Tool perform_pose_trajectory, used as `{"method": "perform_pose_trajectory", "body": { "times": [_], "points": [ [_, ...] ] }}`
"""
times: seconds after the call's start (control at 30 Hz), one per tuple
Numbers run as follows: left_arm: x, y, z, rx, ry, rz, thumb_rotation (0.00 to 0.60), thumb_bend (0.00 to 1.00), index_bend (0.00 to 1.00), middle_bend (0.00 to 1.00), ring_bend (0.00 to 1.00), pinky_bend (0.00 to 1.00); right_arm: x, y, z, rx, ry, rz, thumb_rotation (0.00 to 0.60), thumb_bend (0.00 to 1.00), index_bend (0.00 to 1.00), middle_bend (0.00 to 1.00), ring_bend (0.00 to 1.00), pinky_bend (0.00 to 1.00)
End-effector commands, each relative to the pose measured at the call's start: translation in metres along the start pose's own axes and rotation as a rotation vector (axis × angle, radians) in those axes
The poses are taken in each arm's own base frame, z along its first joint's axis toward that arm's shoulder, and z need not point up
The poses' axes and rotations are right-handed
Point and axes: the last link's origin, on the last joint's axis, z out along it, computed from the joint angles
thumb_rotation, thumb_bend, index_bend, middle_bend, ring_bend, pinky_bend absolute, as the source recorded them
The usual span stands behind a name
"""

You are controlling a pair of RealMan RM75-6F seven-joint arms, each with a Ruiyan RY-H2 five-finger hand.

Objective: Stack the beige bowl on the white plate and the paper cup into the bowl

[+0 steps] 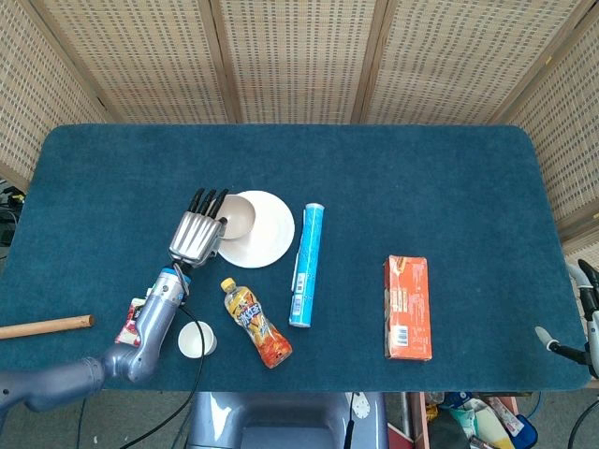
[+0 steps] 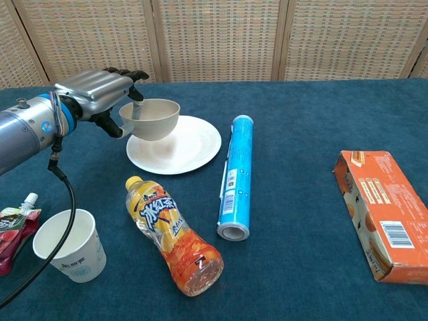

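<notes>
Beige bowl [image 2: 150, 119] pinched by the rim in my left hand [image 2: 100, 93], above white plate [image 2: 187, 148], not set | paper cup [image 2: 69, 245] untouched | right hand [image 1: 585, 323]: empty.

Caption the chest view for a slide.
Left robot hand holds the round beige bowl over the flat white plate, paper cup waiting.
</notes>
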Motion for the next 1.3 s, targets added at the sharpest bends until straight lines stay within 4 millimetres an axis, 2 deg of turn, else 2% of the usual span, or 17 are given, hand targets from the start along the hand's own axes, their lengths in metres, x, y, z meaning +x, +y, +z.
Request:
{"method": "perform_pose_trajectory", "body": {
  "times": [0.03,0.3,0.7,1.03,1.13,1.2,1.3],
  "points": [
    [-0.004,0.008,0.003,-0.011,-0.006,0.009,0.6,0.44,0.63,0.0,0.0,0.0,-0.001,0.001,0.001,-0.002,-0.007,0.008,0.6,0.17,0.0,0.0,0.0,0.0],
    [-0.017,0.017,0.008,-0.005,-0.035,0.026,0.6,0.44,0.63,0.0,0.0,0.0,0.0,0.003,0.0,0.002,-0.01,0.027,0.6,0.17,0.0,0.0,0.0,0.0],
    [-0.012,0.029,0.02,-0.011,0.01,0.026,0.6,0.44,0.63,0.0,0.0,0.0,0.002,0.008,0.001,-0.01,-0.008,0.047,0.6,0.17,0.0,0.0,0.0,0.0],
    [-0.019,0.038,0.027,-0.003,-0.009,0.084,0.6,0.44,0.63,0.0,0.0,0.0,0.004,0.011,0.001,-0.011,-0.006,0.063,0.6,0.17,0.0,0.0,0.0,0.0],
    [-0.019,0.04,0.027,-0.003,-0.006,0.093,0.6,0.44,0.59,0.0,0.0,0.0,0.004,0.012,0.001,-0.013,-0.006,0.066,0.6,0.17,0.0,0.0,0.0,0.0],
    [-0.02,0.04,0.028,-0.002,-0.005,0.097,0.6,0.44,0.54,0.0,0.0,0.0,0.004,0.012,0.001,-0.013,-0.005,0.067,0.6,0.17,0.0,0.0,0.0,0.0],
    [-0.02,0.041,0.028,-0.001,-0.006,0.101,0.6,0.42,0.35,0.0,0.0,0.0,0.004,0.012,0.001,-0.012,-0.004,0.068,0.6,0.17,0.0,0.0,0.0,0.0]
  ]
}}
